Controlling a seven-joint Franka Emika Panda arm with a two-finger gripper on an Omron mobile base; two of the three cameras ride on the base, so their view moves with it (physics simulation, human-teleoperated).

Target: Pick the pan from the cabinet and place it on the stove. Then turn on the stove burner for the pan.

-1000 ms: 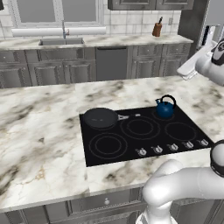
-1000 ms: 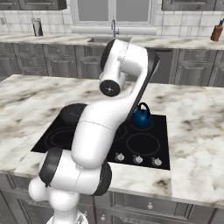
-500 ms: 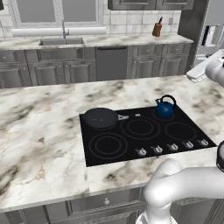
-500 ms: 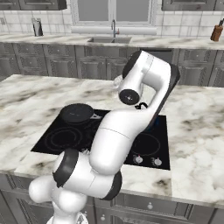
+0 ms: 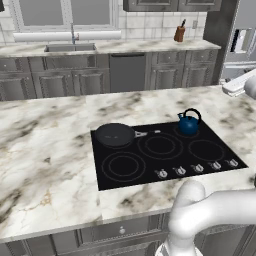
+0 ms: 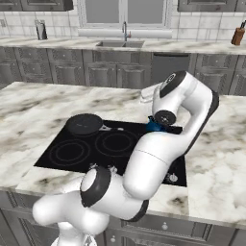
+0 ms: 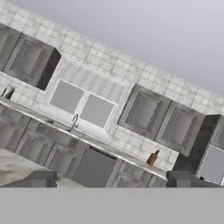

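The round black frying pan [image 5: 115, 134] sits on the flat black glass cooktop [image 5: 150, 167], well below the raised tool [image 7: 111, 180], fingers spread and empty; the burner apparently remains unlit.

I see home kitchen: flat black glass cooktop [image 5: 165, 152] in white marble island counter [image 5: 45, 150], steel sink [image 5: 70, 48], grey wood cabinets [image 5: 75, 82] behind.

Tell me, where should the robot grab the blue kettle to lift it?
Probably the arched handle on top of the kettle, coming straight down from above. The handle loops over the lid with a gap under it, so one finger could slip through. The round body looks too wide and smooth to pinch. The pan sits apart on the stove, so it shouldn't get in the way.
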